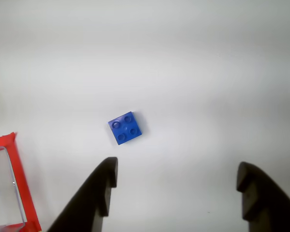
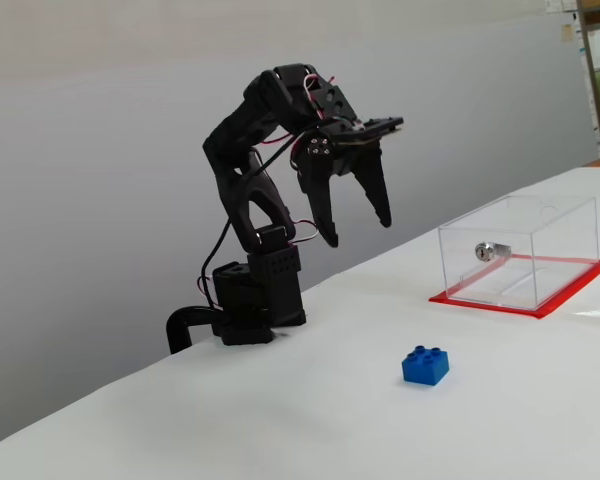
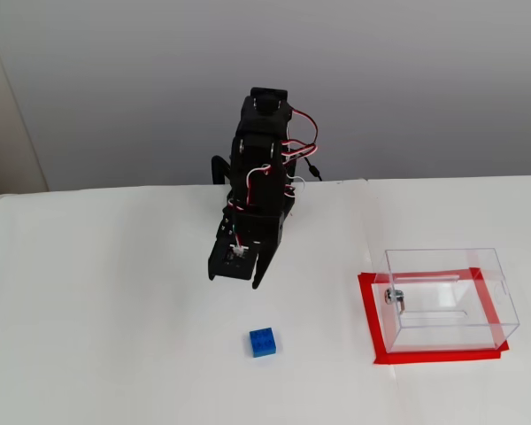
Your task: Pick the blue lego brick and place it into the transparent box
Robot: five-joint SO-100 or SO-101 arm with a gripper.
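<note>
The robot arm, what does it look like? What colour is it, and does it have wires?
The robot arm is all matte black plastic, built of chunky blocks. Thin red and white wires loop along it. Its gripper has two long, pointed black fingers, like claws.

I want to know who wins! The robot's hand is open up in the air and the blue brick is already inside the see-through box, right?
Not quite. The hand is open and up in the air, but the blue brick lies on the white table, outside the see-through box. Both fixed views show that.
</note>
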